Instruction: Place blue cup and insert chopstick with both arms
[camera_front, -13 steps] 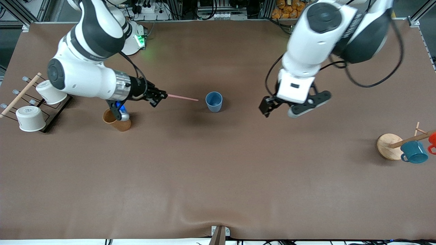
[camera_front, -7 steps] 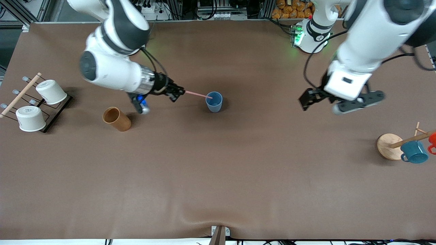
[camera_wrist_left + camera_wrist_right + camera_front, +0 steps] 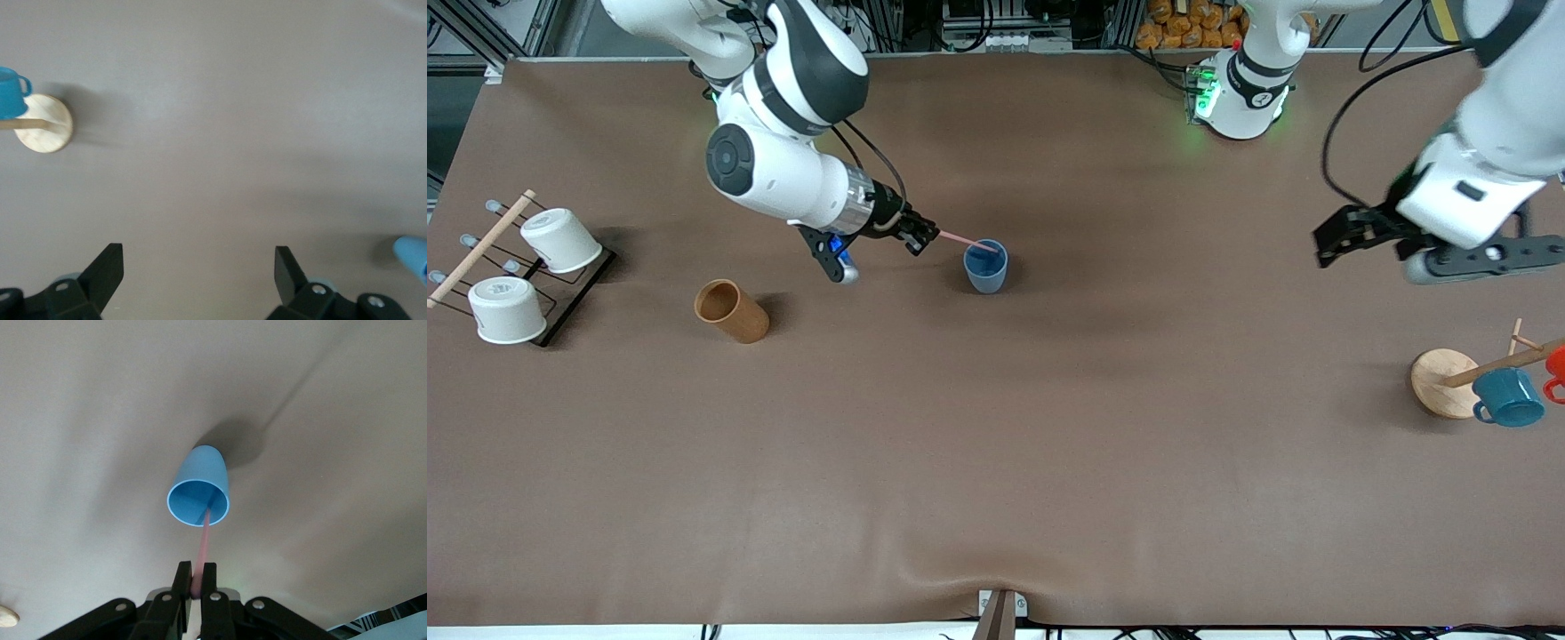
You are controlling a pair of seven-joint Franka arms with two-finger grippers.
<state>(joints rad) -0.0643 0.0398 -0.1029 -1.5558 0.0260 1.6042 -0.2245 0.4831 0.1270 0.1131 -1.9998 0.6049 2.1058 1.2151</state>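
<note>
One blue cup [image 3: 985, 267], small, handleless, tapered, slate-blue outside and brighter blue inside, upright near the middle of the brown worktop [image 3: 996, 462], somewhat toward the edge with the arm bases. One chopstick [image 3: 967, 241], thin, straight, pale pink, slanting down with its tip inside the cup's mouth; in the right wrist view the same stick [image 3: 204, 545] seen running from the fingers into the cup [image 3: 198, 495]. Right pincer [image 3: 921, 235] just beside the cup on the side of the right arm's end, fingers [image 3: 179, 592] pressed together on the stick's upper end. Left pincer [image 3: 1409, 251] up over bare worktop toward the left arm's end, well apart from the cup, fingers [image 3: 105, 267] spread wide with nothing between them.

Wide bare worktop all around the cup, and the whole half nearer the camera free of things. Clutter only at the two ends. Toward the right arm's end: one brown cup [image 3: 732, 311] standing upright, nearer the camera than the right pincer, and one wire rack [image 3: 551, 293] carrying two white cups [image 3: 560, 238] mouth-down. Toward the left arm's end, close to the worktop's edge: one round wooden rack base [image 3: 1440, 382] with pegs, one teal mug [image 3: 1507, 396] hanging on it and one red mug [image 3: 1556, 366] partly cut off by the edge of the view.
</note>
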